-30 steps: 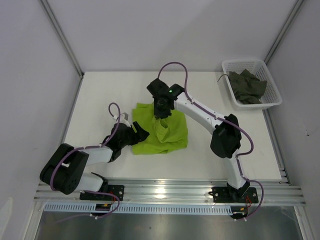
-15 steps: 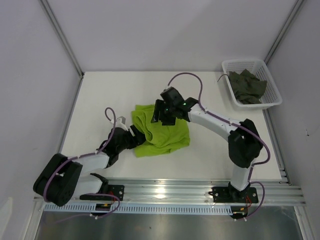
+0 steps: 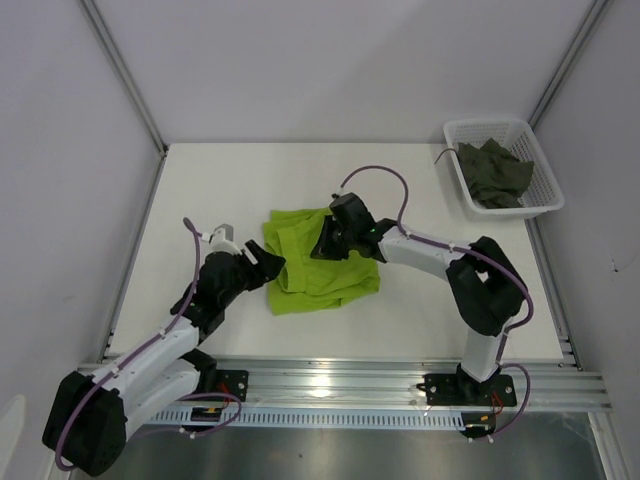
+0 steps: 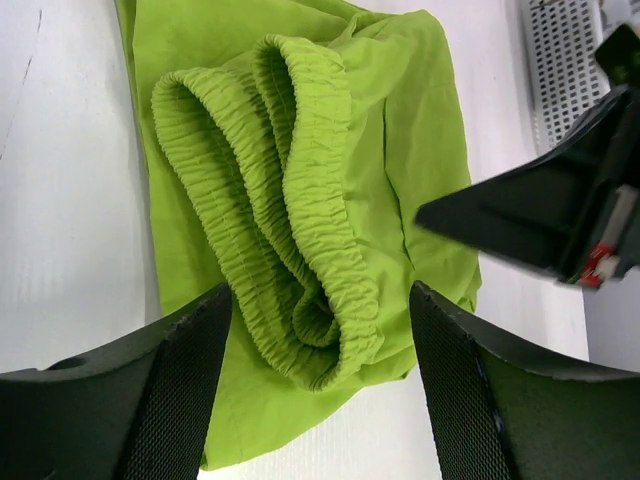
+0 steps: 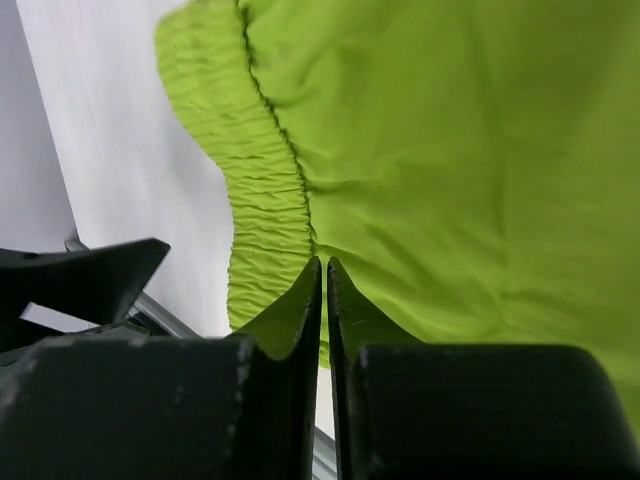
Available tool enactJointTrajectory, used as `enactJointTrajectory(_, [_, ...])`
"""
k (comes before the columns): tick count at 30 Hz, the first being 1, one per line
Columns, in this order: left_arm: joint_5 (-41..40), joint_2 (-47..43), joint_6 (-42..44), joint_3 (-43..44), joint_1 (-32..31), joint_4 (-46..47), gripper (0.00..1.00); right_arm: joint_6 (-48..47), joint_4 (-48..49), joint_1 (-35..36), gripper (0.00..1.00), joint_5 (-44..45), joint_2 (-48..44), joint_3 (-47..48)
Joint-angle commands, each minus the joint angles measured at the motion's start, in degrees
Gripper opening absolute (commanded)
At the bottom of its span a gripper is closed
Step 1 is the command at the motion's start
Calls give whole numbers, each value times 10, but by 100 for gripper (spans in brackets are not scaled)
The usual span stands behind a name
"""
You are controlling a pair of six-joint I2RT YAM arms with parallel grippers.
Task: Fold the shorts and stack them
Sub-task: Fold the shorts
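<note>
Lime-green shorts [image 3: 320, 265] lie crumpled at the middle of the white table [image 3: 200, 190], between the two grippers, with the elastic waistband [image 4: 300, 200] gathered in loose loops on the side facing the left arm. The left gripper [image 3: 262, 268] is raised at the left edge of the cloth. In the left wrist view its fingers [image 4: 190, 380] are spread wide, and the bunched waistband lies in the gap between them, not gripped. The right gripper [image 3: 325, 243] moves above the far part of the garment, just right of its middle. In the right wrist view its fingers [image 5: 290, 320] are pressed together, with only a thin slit between them. The tips are above the cloth, just beside the seam where the waistband joins the smooth fabric. Whether a fold of cloth is nipped between the tips cannot be told. Dark olive-grey shorts [image 3: 497, 172] lie heaped inside the white mesh basket [image 3: 545, 195], which stands at the far right corner of the table, well apart from both grippers and from the green pair.
</note>
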Motion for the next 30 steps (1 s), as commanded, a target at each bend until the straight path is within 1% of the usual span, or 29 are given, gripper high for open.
enactJointTrajectory(1, [-14,44,19,57,-3,-16,75,16,80,34,5,-15,38,-1])
enactJointTrajectory(2, [-16,57,22,65,-3,-13,75,17,99,42,5,-18,48,-1])
enactJointTrajectory(4, [-21,85,29,79,-2,-5,76,17,104,66,4,-16,66,8])
enactJointTrajectory(8, [7,138,37,109,17,7,76,19,104,89,3,-1,114,9])
enactJointTrajectory(9, [12,149,37,117,23,13,76,20,104,91,2,2,117,6])
enactJointTrajectory(10, [24,166,37,122,37,19,76,20,130,97,2,7,119,-5])
enactJointTrajectory(12, [51,183,37,131,49,30,76,19,139,102,2,21,120,-20])
enactJointTrajectory(14, [58,206,36,140,57,37,74,16,143,107,2,29,123,-28])
enactJointTrajectory(17, [78,232,30,147,57,55,69,8,151,111,2,30,121,-32])
enactJointTrajectory(21, [88,262,33,155,57,67,55,-1,178,113,5,45,69,-54])
enactJointTrajectory(27, [99,314,55,168,57,66,45,-23,147,108,7,59,25,-43])
enactJointTrajectory(29, [73,333,65,174,57,50,41,-29,138,106,7,64,12,-42])
enactJointTrajectory(30, [64,356,72,178,59,46,41,-31,137,105,7,66,7,-47])
